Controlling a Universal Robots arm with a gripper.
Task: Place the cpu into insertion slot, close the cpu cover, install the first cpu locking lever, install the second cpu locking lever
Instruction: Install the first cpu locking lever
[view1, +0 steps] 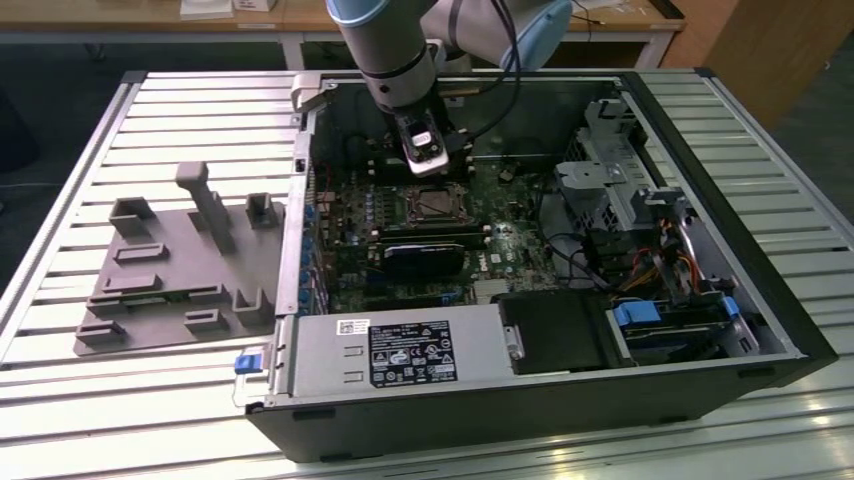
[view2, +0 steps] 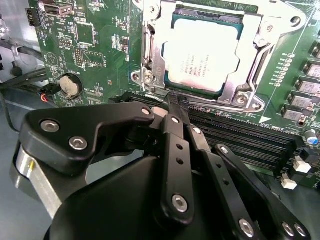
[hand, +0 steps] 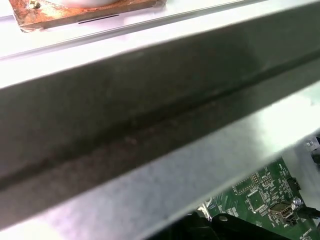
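Surface: we see a slatted metal table (view1: 80, 390) carrying an open computer case (view1: 747, 330), with a grey fixture tray (view1: 160, 290) at 9 o'clock of the case in the exterior view.
Room: we see a wooden bench (view1: 200, 22) behind the table, toward 12 o'clock.
Arm: we see the arm (view1: 387, 50) reaching down from 12 o'clock into the case, wrist roughly vertical.
Gripper: in the second wrist view we see the gripper (view2: 172, 102) with fingertips drawn together, nothing between them, tips just beside the socket edge.
Case contents: we see the green motherboard (view2: 95, 50), a grey power-supply box (view1: 387, 355) at 6 o'clock and a black graphics card (view1: 427, 255).
Socket: we see the cpu (view2: 202, 60) lying in the insertion slot (view1: 435, 206), the cpu cover (view2: 250, 30) down around it.
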